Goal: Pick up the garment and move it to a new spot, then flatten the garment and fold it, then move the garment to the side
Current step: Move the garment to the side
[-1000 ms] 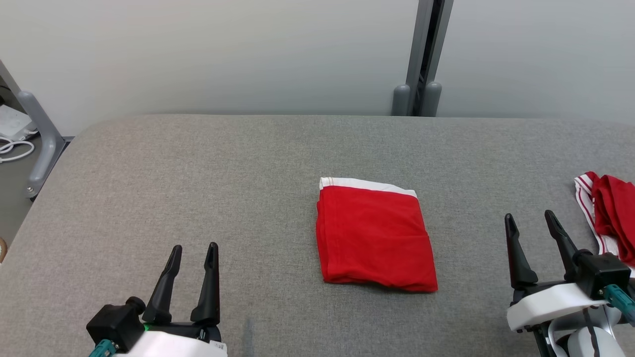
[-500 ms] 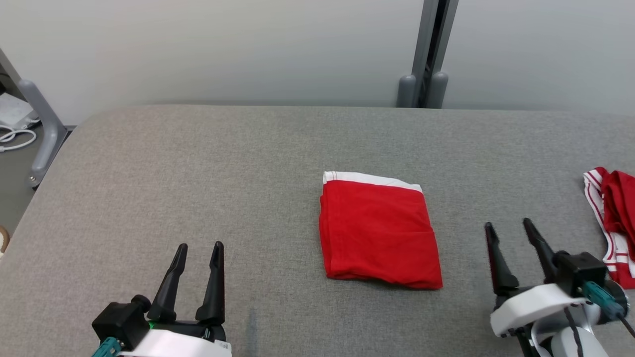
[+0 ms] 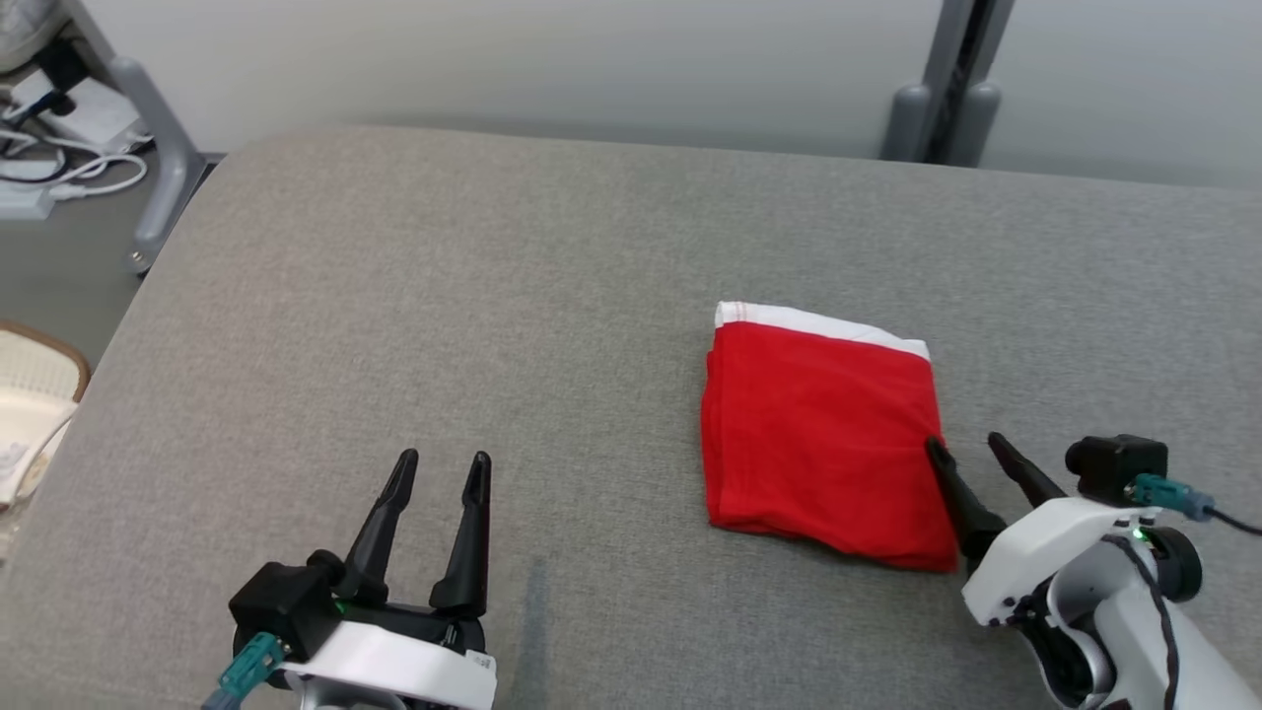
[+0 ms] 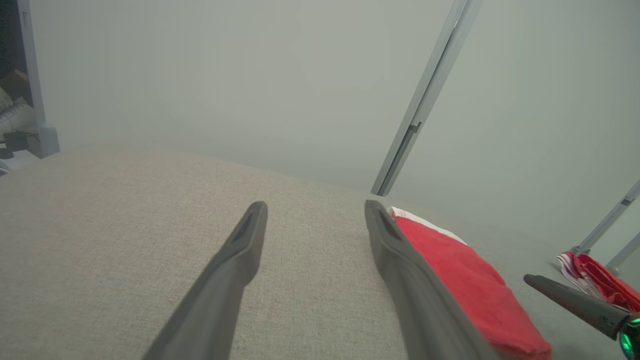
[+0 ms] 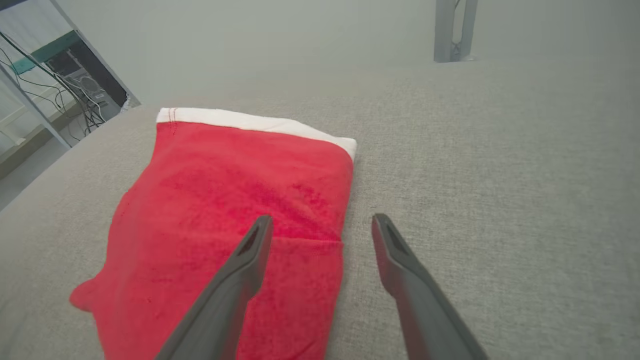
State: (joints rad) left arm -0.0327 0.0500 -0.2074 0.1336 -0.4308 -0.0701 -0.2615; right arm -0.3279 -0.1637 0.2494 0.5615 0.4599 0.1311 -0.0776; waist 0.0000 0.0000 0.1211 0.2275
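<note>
In the right wrist view, the near end of the garment [image 5: 225,200] is cut off by the bottom edge and partly covered by one finger of the right gripper [image 5: 322,217]. Whether that finger touches the garment cannot be told. In the left wrist view, a red-and-white cloth [image 4: 600,280] is clipped by the right edge.

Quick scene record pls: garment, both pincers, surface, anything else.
garment: red, white band at far edge, folded, flat on surface
surface: grey fabric top
left pincer: open, holding nothing, apart from garment
right pincer: open, straddling garment's right edge, contact unclear
other: second garment, red and white, crumpled, beyond right pincer
</note>
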